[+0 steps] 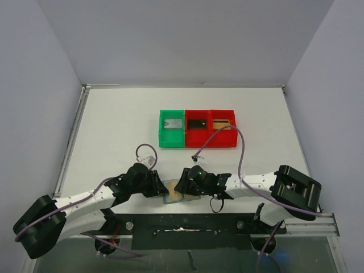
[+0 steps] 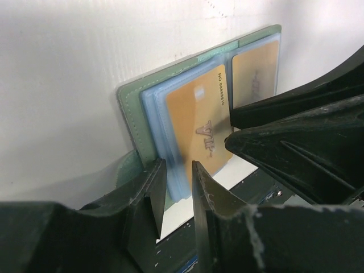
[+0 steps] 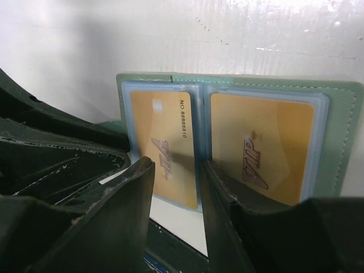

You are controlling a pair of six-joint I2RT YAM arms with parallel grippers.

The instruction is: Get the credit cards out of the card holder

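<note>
1. Top external view: we see the card holder lying open at the table's near edge, between both grippers.
2. Left gripper: jaws narrow, straddling the holder's edge; we can't tell if they pinch.
3. Two gold credit cards sit in its sleeves.
4. Right gripper: jaws partly apart, either side of one card's end.

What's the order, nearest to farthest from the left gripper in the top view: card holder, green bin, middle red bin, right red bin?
1. The card holder, at the tips of the left gripper, near edge of the table.
2. The green bin, farther back, left end of the row.
3. The middle red bin, beside it.
4. The right red bin, right end.
</note>
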